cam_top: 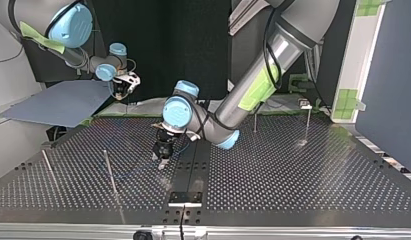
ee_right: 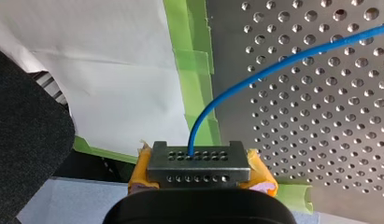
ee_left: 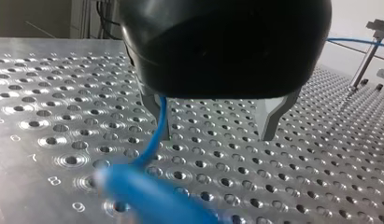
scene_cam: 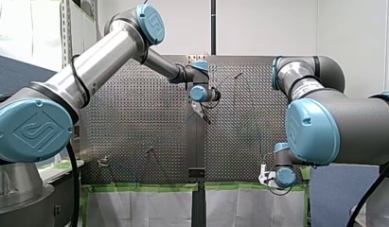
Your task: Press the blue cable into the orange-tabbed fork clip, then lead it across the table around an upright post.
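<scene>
L gripper hung spread at mid-frame in top view, cable just beside one finger, so centring it btwn both before closing looked wise, w/ R gripper holding the metal block the cable runs from.

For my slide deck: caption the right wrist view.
Right claw shut on the metal block that holds the cable, which arcs away over the perforated table beside green tape.

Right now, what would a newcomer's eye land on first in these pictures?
The blue cable, arcing over the perforated table out of the metal block held in my right pincer at the taped table edge. Next, my left pincer, open low over the table's middle, with the cable running past one finger.
</scene>
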Controlling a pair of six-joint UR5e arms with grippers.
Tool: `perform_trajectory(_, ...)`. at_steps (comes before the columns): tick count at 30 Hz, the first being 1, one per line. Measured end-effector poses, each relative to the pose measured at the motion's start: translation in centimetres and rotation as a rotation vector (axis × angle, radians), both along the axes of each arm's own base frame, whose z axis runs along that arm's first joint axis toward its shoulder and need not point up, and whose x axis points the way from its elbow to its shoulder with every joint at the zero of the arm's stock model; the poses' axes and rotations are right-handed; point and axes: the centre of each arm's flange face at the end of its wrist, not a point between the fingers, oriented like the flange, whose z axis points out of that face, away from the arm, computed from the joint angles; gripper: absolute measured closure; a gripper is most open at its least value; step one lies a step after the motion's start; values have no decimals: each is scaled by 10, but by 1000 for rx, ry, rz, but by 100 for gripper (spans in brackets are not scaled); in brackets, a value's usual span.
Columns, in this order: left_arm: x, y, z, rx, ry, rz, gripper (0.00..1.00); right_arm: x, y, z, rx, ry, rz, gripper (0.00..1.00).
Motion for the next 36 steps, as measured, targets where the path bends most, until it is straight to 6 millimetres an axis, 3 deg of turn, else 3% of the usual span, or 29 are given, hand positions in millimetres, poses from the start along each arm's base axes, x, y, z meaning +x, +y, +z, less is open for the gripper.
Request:
perform_trajectory(11,-5,8,-9,64,67,9,11,-3,-6,1,-8,-2,-2,100)
perform_trajectory(17,-7,16,-14,123,104,53,0,-3,-6,1,-5,-3,-2,100)
perform_trajectory(36,-18,38,-24,269,213,165,0,-4,-5,0,-3,-4,-1,100)
